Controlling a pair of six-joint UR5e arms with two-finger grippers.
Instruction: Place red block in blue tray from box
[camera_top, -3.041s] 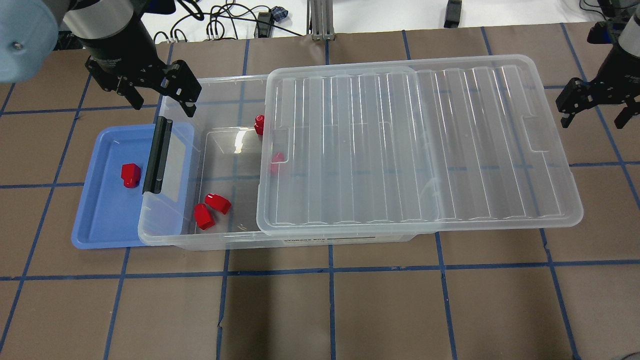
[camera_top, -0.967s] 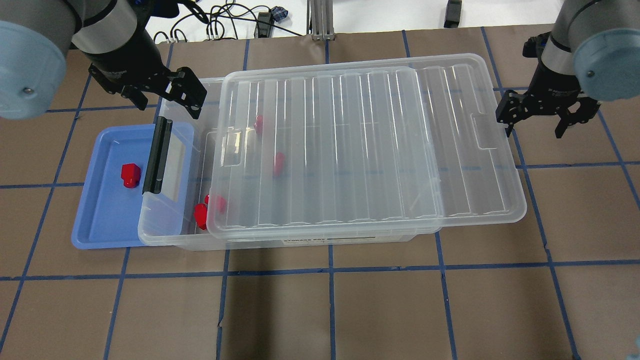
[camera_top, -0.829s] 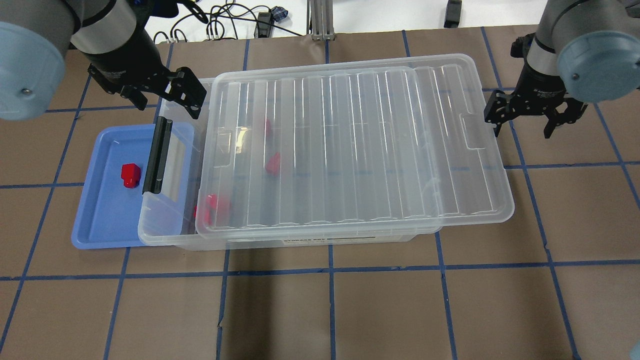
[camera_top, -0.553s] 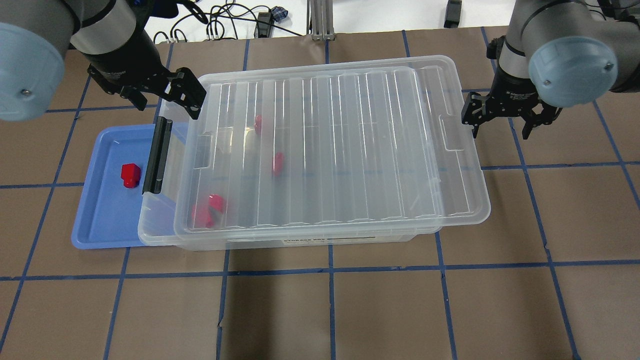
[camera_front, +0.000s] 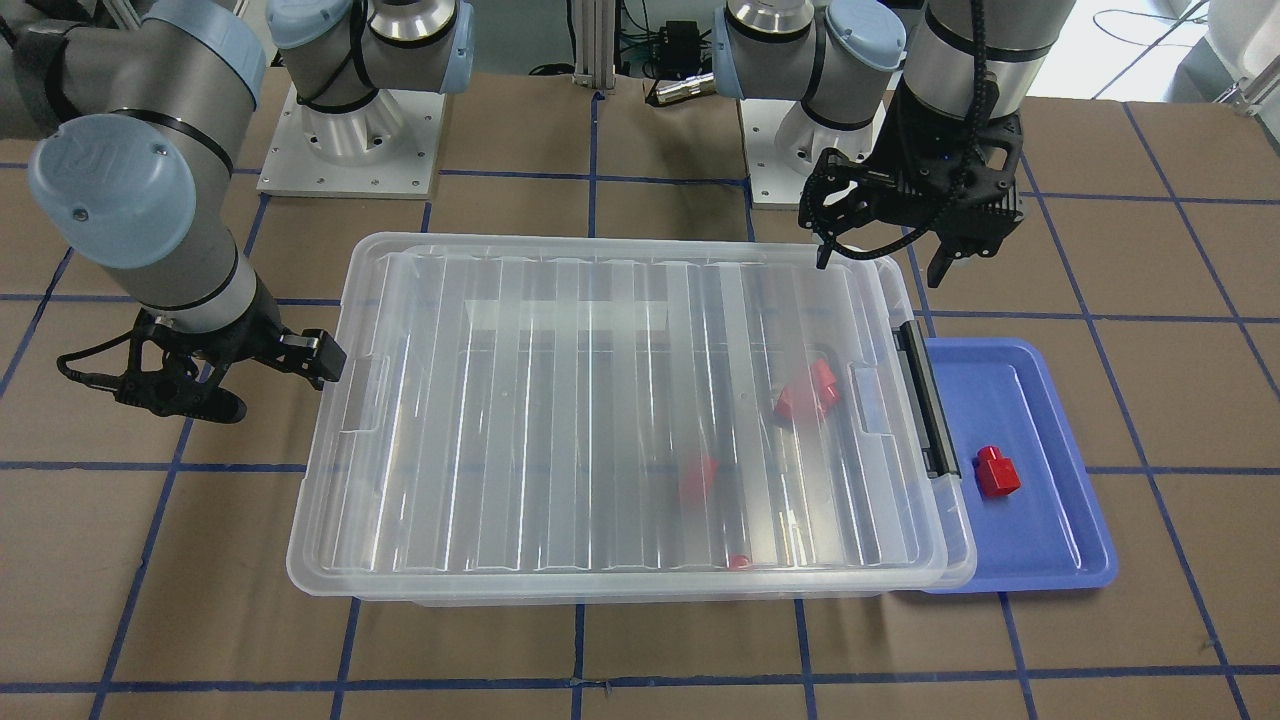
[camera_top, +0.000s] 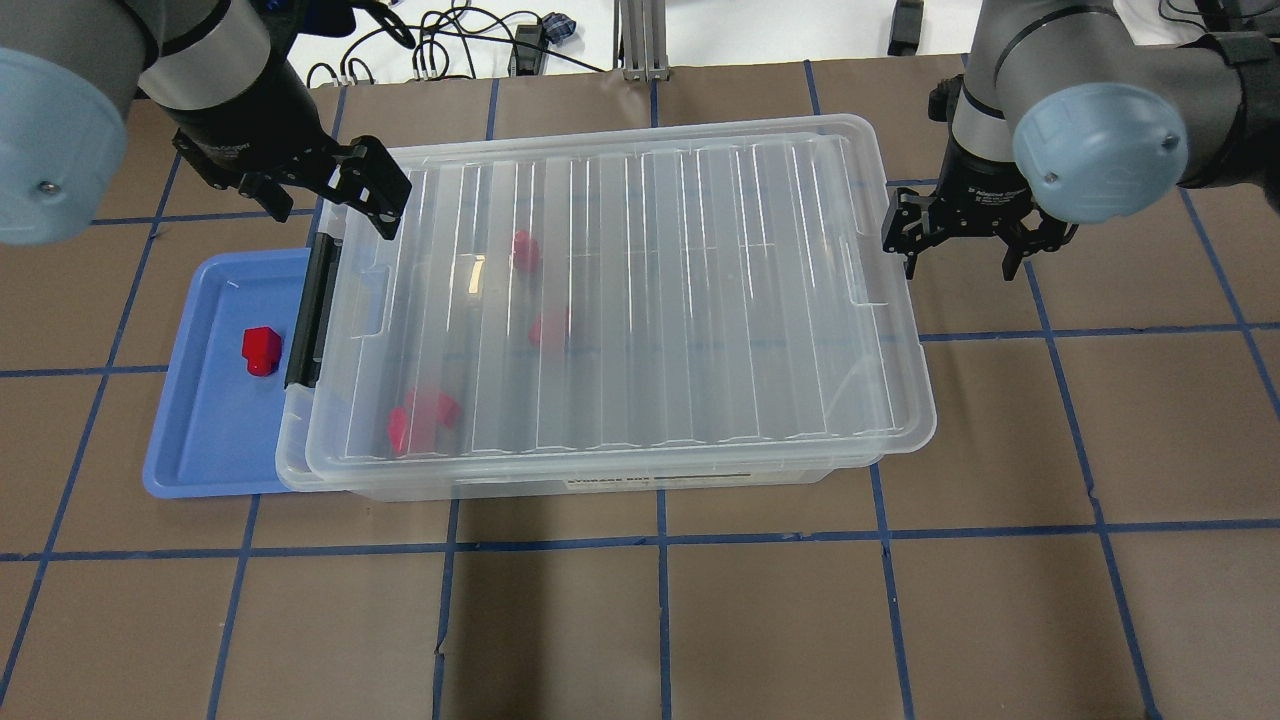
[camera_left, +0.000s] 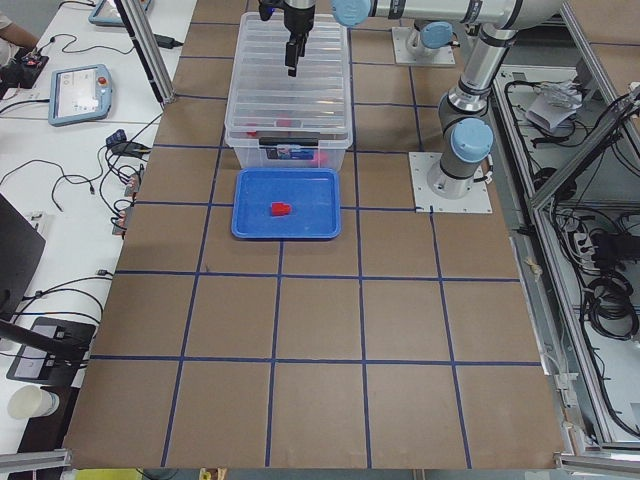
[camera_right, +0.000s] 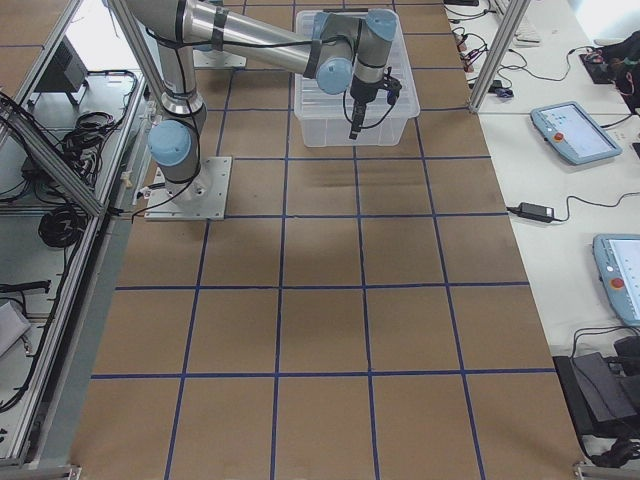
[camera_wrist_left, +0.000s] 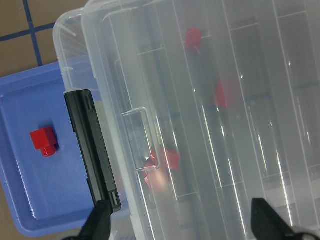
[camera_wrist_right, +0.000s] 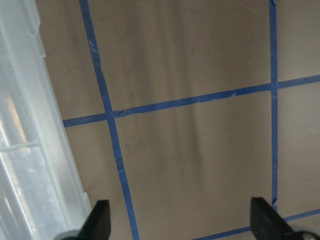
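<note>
The brown surface (camera_top: 760, 620) carries a grid of blue tape lines. The left arm (camera_top: 230, 90) hangs over the far corner of the box at the latch end. Its jaws are spread apart and hold nothing. The right arm (camera_top: 1090, 150) is at the opposite end, low, just beside the end of the lid; its jaws are also spread apart and hold nothing (whether one finger touches the lid rim, I cannot tell).

The box (camera_top: 600, 485) is in the middle of the surface. The ribbed clear lid (camera_top: 700, 300) lies over nearly all of it, a little shifted toward the right arm, so that it hangs over the box at that end.

The tray (camera_top: 200, 450) lies flat at the box's latch end, just beside it; in the overhead view the box's rim hides the tray's nearest edge. The black latch (camera_top: 315, 300) stands along that end of the box.

The red block (camera_top: 260, 350) lies alone on the floor of the tray, near the latch and apart from both arms. Other blocks (camera_top: 550, 325) show as blurred red spots through the lid, inside the box.
</note>
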